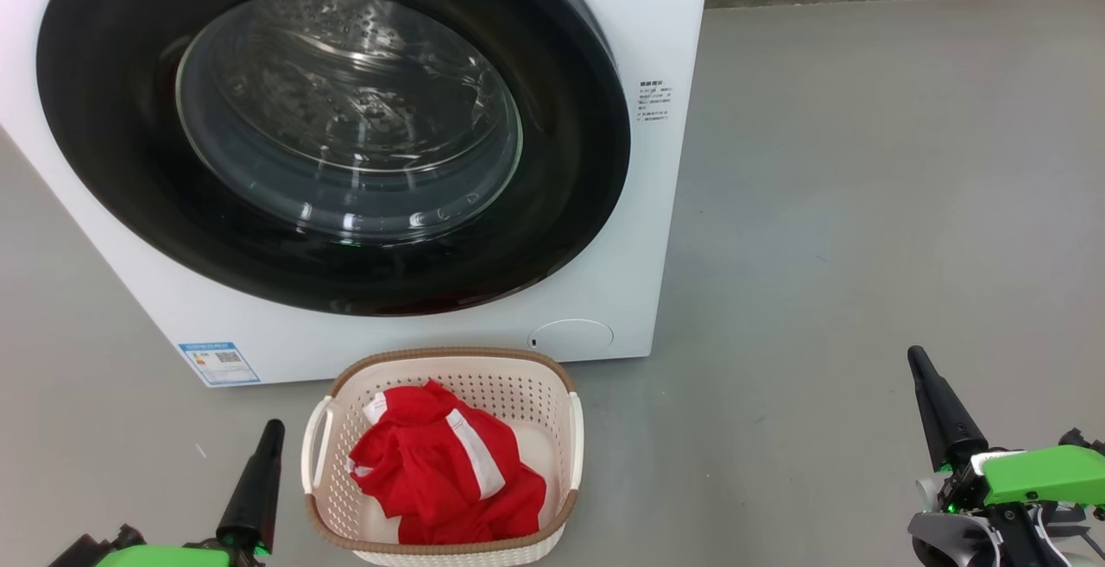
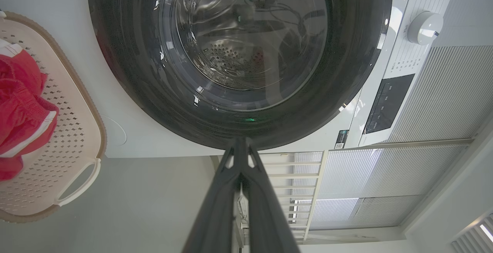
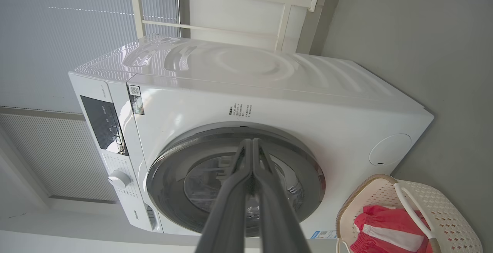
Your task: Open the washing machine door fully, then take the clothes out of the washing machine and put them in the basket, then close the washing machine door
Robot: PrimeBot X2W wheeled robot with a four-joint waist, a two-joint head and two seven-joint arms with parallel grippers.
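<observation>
The washing machine door (image 1: 332,122) is sitting shut against the washing machine (image 1: 643,204), and we are seeing the steel drum (image 1: 345,75) through it. The basket (image 1: 449,354) is standing on the grey floor (image 1: 863,204) just before the machine, below the door, holding the clothes (image 1: 440,463). The right wrist view is giving us the dial (image 3: 118,178) and dark control panel (image 3: 104,124), the head view a blue label (image 1: 218,362). Our left gripper (image 1: 274,425) and right gripper (image 1: 915,354) are hanging closed and empty, flanking the basket, well short of the door.
</observation>
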